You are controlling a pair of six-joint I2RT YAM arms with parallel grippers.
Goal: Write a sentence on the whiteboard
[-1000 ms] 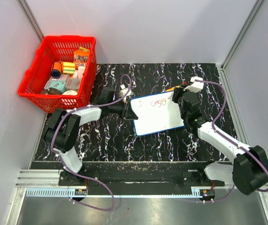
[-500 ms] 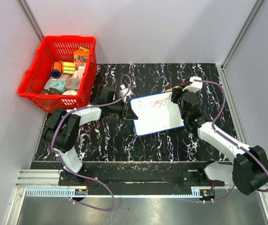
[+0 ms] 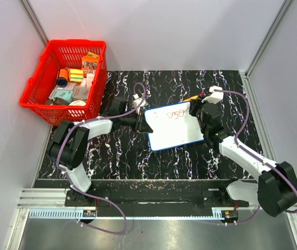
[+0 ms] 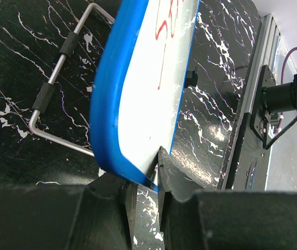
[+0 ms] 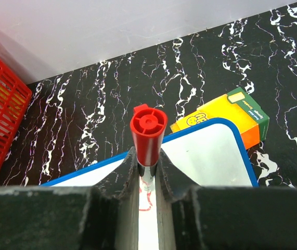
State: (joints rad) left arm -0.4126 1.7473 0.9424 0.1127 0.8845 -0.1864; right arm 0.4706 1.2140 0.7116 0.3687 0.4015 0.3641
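Whiteboard (image 3: 175, 131) edge pinched between left jaws; right jaws clamp marker (image 5: 149, 131) over it.

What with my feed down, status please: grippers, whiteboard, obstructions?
Left gripper jaws shut on whiteboard edge. Right gripper jaws shut on red marker, tip at sentence. Orange box at far corner, not blocking.

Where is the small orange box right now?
In the right wrist view the orange box lies on the table at the far right corner of the whiteboard, to the right of the red marker that the right gripper holds.
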